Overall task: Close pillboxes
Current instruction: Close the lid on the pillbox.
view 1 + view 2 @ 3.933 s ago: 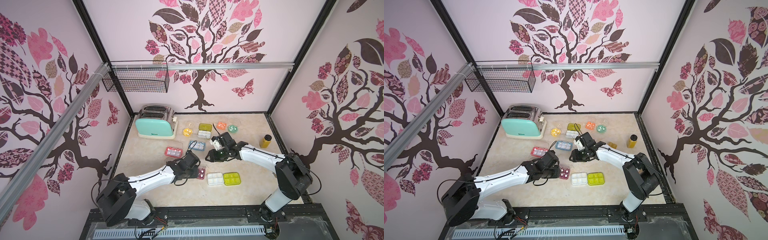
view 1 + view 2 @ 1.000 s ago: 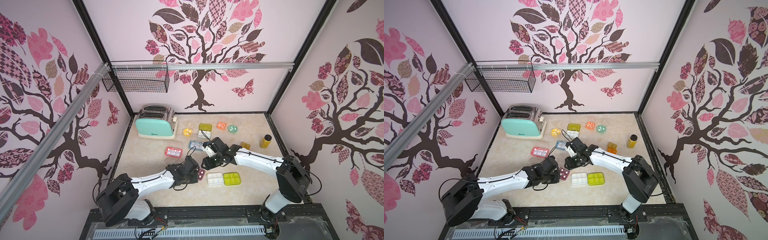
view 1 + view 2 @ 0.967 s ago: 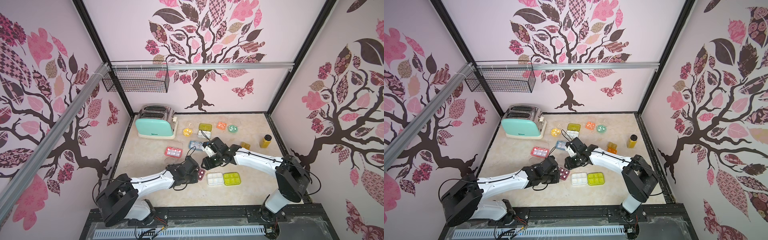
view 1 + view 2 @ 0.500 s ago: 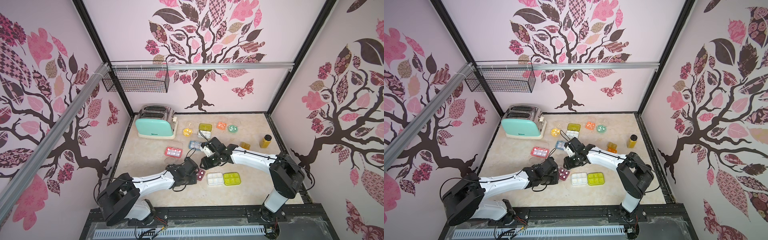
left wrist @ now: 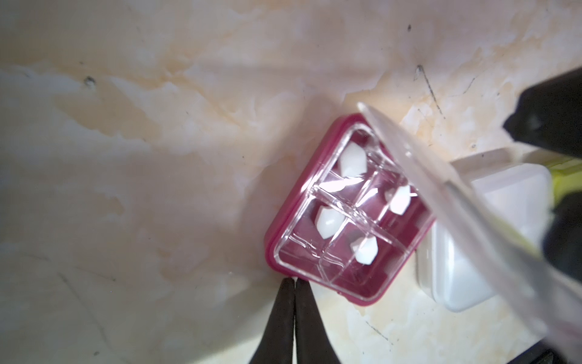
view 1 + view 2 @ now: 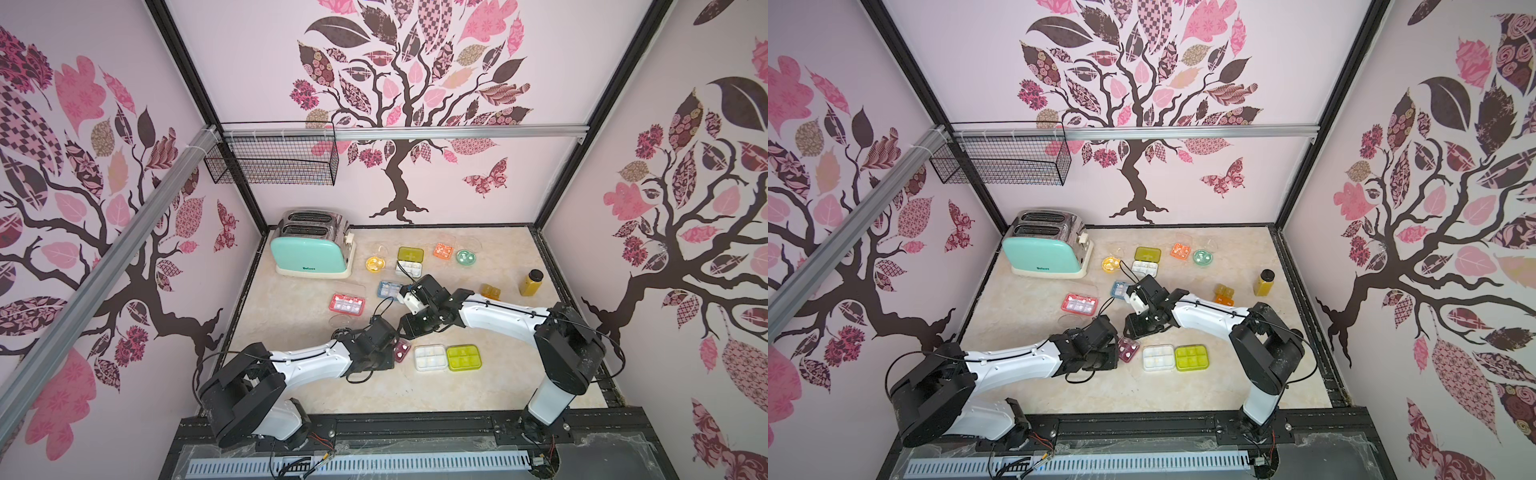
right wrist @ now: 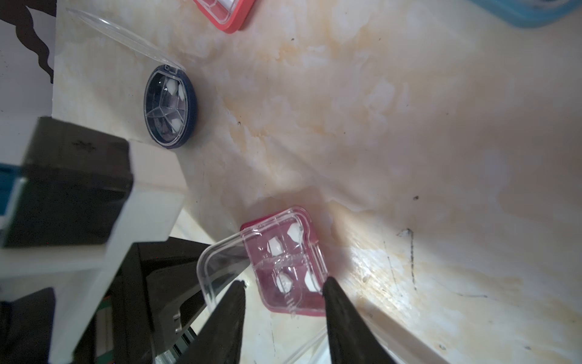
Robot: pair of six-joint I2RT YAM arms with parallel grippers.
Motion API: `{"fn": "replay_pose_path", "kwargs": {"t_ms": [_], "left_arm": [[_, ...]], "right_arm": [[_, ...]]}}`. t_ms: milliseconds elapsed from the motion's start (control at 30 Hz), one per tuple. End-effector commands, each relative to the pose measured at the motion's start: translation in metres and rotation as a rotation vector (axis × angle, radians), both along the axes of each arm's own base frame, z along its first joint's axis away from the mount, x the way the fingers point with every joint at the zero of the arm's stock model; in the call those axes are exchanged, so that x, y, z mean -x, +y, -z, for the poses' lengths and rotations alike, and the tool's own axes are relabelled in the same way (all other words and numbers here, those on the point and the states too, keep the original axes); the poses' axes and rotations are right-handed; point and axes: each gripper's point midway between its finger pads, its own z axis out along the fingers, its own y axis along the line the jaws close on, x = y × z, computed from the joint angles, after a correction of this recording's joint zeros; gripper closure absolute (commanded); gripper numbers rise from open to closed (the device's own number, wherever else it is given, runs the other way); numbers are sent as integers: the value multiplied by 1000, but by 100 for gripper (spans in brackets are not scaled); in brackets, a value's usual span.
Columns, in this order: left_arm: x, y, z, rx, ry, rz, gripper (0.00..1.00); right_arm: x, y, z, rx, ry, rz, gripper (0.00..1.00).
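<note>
In a top view the maroon box [image 6: 401, 350] lies on the table [image 6: 299, 332], a little toward 6 o'clock from its middle. The white box [image 6: 430, 357] sits at its 3 o'clock, and the green box [image 6: 464, 357] sits at 3 o'clock of that one. The left claw [image 6: 390, 355] reaches in from 8 o'clock and ends at the maroon box's 9 o'clock edge. The right claw [image 6: 409, 328] comes in from 3 o'clock and hangs over the box's 12 o'clock side. From the maroon box, the pink box [image 6: 347, 304] lies toward 10 o'clock and the blue box [image 6: 388, 289] toward 12. The toaster [image 6: 309, 249] stands in the table's 11 o'clock corner and the bottle [image 6: 530, 283] toward 2 o'clock.

In the left wrist view the left claw [image 5: 294, 283] is clenched, tips pressed together with nothing between them. It is just beside the maroon box's [image 5: 343, 214] rim; whether it touches cannot be told. Each of the box's four compartments holds a white pill. Its clear lid [image 5: 441, 195] stands half raised and tilted. The white box [image 5: 472, 239] is just beside the maroon one.

In the right wrist view the right claw [image 7: 283, 282] is released, with its jaws parted. One finger is outside the tilted lid [image 7: 220, 268] and the other is at the maroon box's [image 7: 283, 252] opposite rim. Whether they press cannot be told. The round navy box [image 7: 170, 107] lies well apart with its own lid raised
</note>
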Motion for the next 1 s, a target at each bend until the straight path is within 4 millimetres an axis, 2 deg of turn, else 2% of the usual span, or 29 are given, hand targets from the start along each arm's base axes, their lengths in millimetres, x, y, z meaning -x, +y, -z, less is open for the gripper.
{"fn": "replay_pose_path", "kwargs": {"t_ms": [0, 633, 967], "left_arm": [[-8, -10, -8, 25, -27, 7, 93], [-12, -14, -25, 52, -54, 3, 93], [-9, -9, -29, 44, -54, 2, 93]], "right_arm": [[8, 3, 6, -2, 31, -14, 56], [16, 1, 30, 21, 73, -13, 54], [17, 0, 43, 35, 92, -14, 54]]}}
